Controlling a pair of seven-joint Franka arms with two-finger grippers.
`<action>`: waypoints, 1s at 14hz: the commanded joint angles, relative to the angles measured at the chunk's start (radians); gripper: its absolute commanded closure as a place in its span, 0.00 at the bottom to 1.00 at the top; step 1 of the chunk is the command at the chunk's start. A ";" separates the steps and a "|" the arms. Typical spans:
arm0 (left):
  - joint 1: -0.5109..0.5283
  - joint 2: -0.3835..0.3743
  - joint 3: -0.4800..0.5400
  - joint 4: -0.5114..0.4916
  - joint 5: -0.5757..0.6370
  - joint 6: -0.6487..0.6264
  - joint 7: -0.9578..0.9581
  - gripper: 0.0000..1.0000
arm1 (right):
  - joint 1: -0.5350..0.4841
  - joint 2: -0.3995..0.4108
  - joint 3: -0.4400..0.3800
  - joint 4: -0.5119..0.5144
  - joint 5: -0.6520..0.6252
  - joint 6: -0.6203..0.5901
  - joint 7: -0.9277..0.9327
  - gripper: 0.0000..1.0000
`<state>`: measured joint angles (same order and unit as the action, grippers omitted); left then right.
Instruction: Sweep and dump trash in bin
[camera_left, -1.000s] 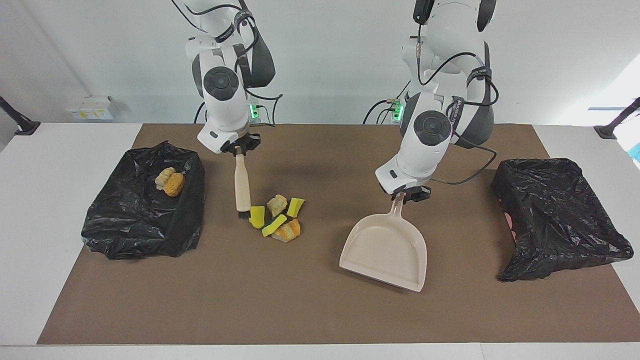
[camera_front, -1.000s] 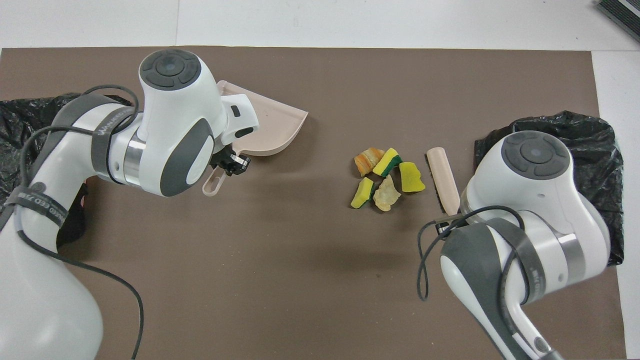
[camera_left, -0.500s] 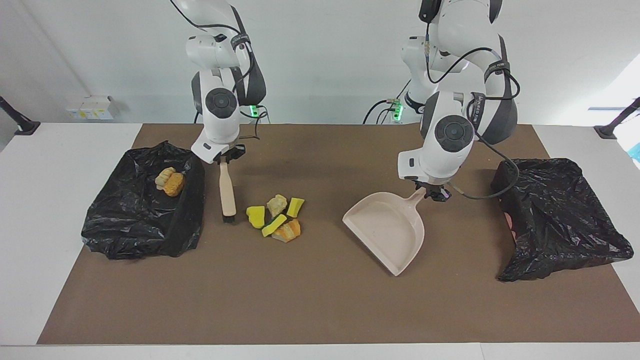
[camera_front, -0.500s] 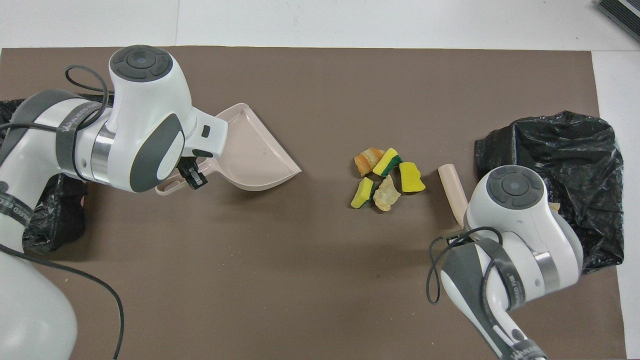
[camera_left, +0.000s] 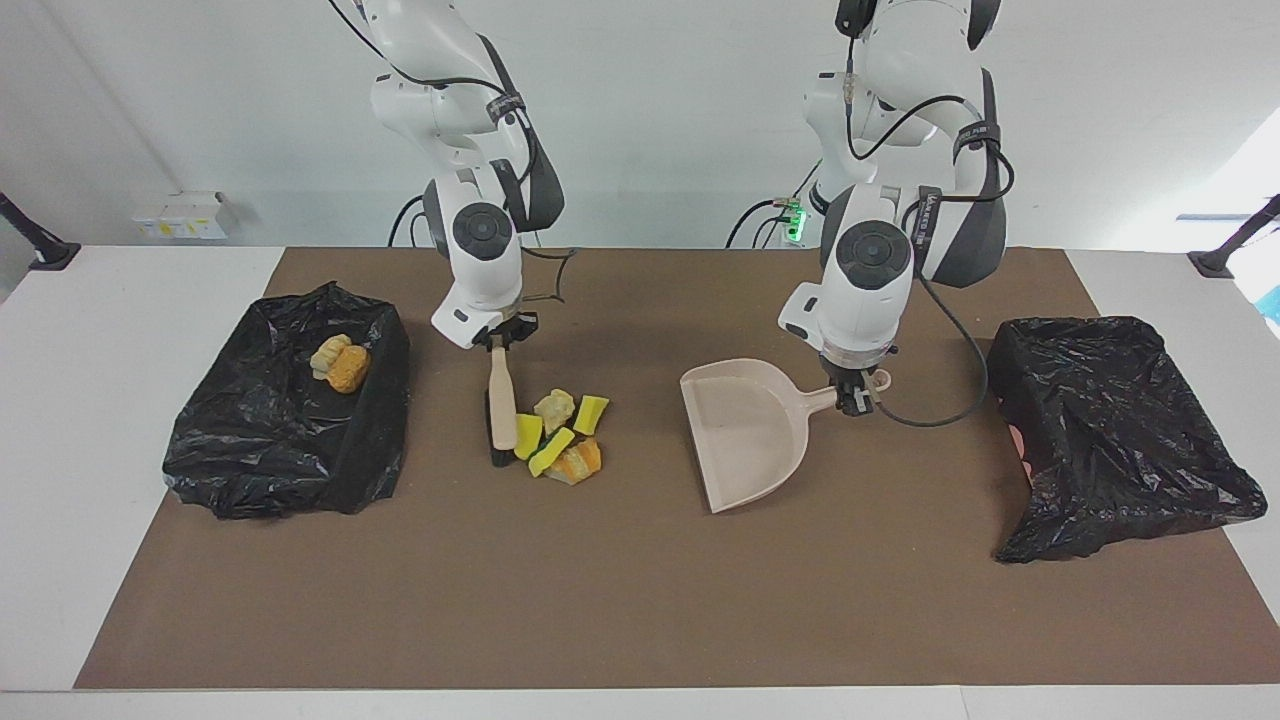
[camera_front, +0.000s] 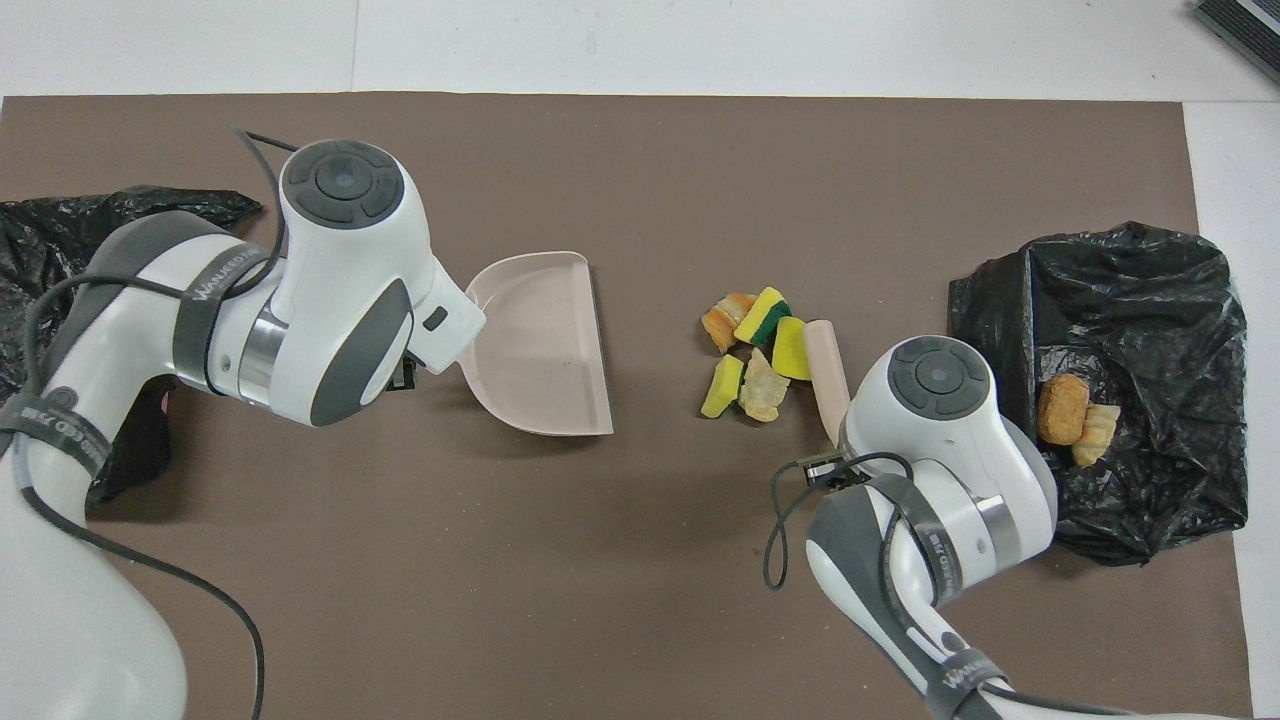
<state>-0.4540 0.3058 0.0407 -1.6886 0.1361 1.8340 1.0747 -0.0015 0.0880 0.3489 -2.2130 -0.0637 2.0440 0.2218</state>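
Note:
The trash is a small pile of yellow, green-backed, orange and tan sponge chunks in the middle of the brown mat. My right gripper is shut on the beige brush, whose bristles are down against the pile on the side toward the right arm's end. My left gripper is shut on the handle of the beige dustpan. The dustpan's open mouth faces the pile, a short gap away. In the overhead view both grippers are hidden under their wrists.
A bin lined with a black bag sits at the right arm's end and holds two tan and orange chunks. A second black-bagged bin sits at the left arm's end. Bare mat lies farther from the robots.
The right gripper drew the brush back from the pile, then pushed it in against the chunks. The left gripper turned the dustpan's mouth toward the pile and brought it closer.

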 joint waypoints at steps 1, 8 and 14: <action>-0.044 -0.077 0.010 -0.130 0.023 0.099 -0.005 1.00 | 0.066 0.067 0.007 0.052 0.079 0.047 0.001 1.00; -0.107 -0.120 0.010 -0.275 0.031 0.241 -0.119 1.00 | 0.167 0.104 0.007 0.122 0.460 0.114 -0.090 1.00; -0.098 -0.136 0.007 -0.327 0.030 0.323 -0.122 1.00 | 0.166 -0.019 -0.008 0.180 0.493 -0.046 -0.073 1.00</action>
<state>-0.5434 0.2076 0.0415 -1.9579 0.1522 2.1193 0.9656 0.1939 0.1519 0.3489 -2.0358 0.4151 2.0790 0.1669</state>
